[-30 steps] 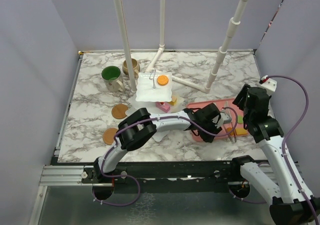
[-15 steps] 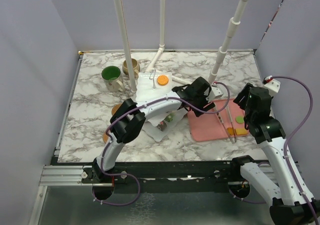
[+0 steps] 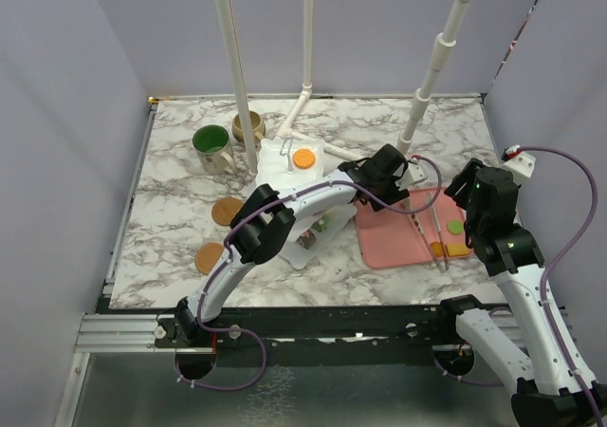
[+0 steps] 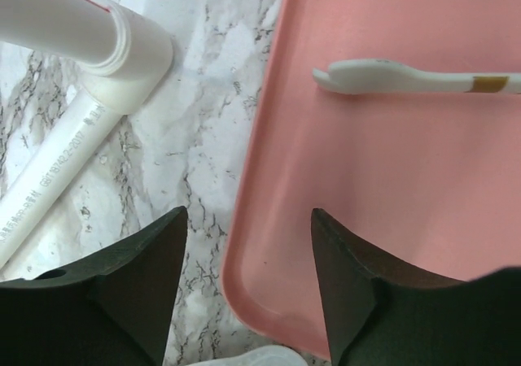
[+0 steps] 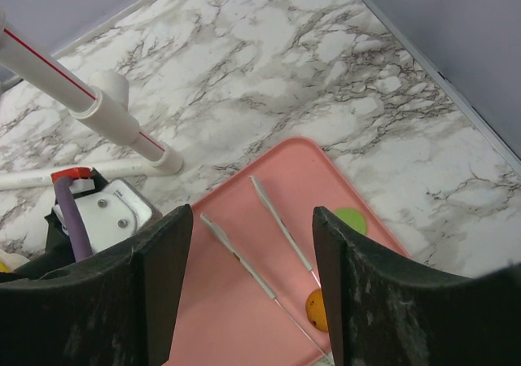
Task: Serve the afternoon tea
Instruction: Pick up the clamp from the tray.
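At the tray's (image 3: 403, 242) far-left corner, left gripper (image 4: 248, 220) hangs low over the rim. Jaws apart, nothing between them, marble table (image 3: 171, 209) under one finger and pink tray under the other. White utensil (image 4: 407, 77) lies on the tray just ahead of it, and a white pipe (image 4: 81, 41) is on the table to its left.

Right gripper (image 5: 251, 211) is up above the tray's right side, jaws apart, holding nothing. Below it on the tray are two thin utensils, a green piece (image 5: 350, 218) and an orange piece (image 5: 317, 309).

Stand (image 3: 283, 166) sits mid-table, just left of the tray. An orange biscuit (image 3: 303, 159) is on the top plate. The lower plate is partly hidden by the left arm; a few small pastries (image 3: 322, 225) are on it, kinds unclear.

Green mug (image 3: 211, 142) and beige mug (image 3: 248, 126) stand side by side at far left, behind the stand. Two coasters (image 3: 227, 211) (image 3: 210, 256) lie bare on the table, near-left, apart from the mugs.
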You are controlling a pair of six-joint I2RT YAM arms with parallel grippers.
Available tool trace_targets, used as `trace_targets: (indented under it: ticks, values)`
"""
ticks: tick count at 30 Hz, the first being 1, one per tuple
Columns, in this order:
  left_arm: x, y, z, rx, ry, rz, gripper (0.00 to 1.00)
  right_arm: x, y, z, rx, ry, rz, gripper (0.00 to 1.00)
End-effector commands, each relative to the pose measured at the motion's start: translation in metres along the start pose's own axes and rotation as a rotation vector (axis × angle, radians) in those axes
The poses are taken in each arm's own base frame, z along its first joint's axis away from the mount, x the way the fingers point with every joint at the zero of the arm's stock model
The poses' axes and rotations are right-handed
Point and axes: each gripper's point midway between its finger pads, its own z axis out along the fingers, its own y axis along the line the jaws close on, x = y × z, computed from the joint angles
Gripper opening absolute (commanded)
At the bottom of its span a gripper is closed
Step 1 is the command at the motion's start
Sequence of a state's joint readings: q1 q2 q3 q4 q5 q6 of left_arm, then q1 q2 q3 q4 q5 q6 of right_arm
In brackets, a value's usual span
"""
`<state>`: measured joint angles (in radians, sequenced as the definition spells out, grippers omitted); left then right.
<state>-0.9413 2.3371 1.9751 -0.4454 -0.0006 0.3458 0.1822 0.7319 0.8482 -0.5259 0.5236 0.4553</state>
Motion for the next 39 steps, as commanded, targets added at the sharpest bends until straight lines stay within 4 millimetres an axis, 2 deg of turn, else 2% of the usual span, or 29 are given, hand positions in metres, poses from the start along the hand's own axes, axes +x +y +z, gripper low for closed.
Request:
trace_targets:
  ticks: [1,6,12,14,19,25,35,39]
  values:
    - [0.006,0.012,0.011,-0.013,0.009,-0.023,0.61,-0.010,-0.007,-0.005,0.035,-0.020,0.005,0.65]
    - [0.011,0.000,0.021,0.041,0.021,-0.044,0.51,-0.014,-0.008,-0.006,0.043,-0.037,0.014,0.65]
    - [0.016,-0.006,0.030,0.036,0.048,-0.035,0.51,-0.017,-0.011,-0.009,0.050,-0.054,0.019,0.65]
    - [0.012,-0.009,0.029,0.027,0.045,-0.010,0.52,-0.019,-0.011,-0.010,0.047,-0.057,0.021,0.65]
    - [-0.002,-0.001,0.021,-0.044,0.032,0.011,0.56,-0.022,-0.010,-0.012,0.038,-0.067,0.029,0.65]
    - [-0.004,0.006,0.017,-0.114,0.046,0.015,0.58,-0.024,-0.009,-0.014,0.031,-0.074,0.042,0.65]
    - [-0.036,-0.002,-0.010,-0.097,-0.015,0.005,0.67,-0.026,-0.008,-0.016,0.029,-0.075,0.059,0.67]
    - [-0.036,-0.014,-0.024,-0.013,-0.011,0.092,0.70,-0.029,-0.006,-0.016,0.023,-0.071,0.062,0.68]
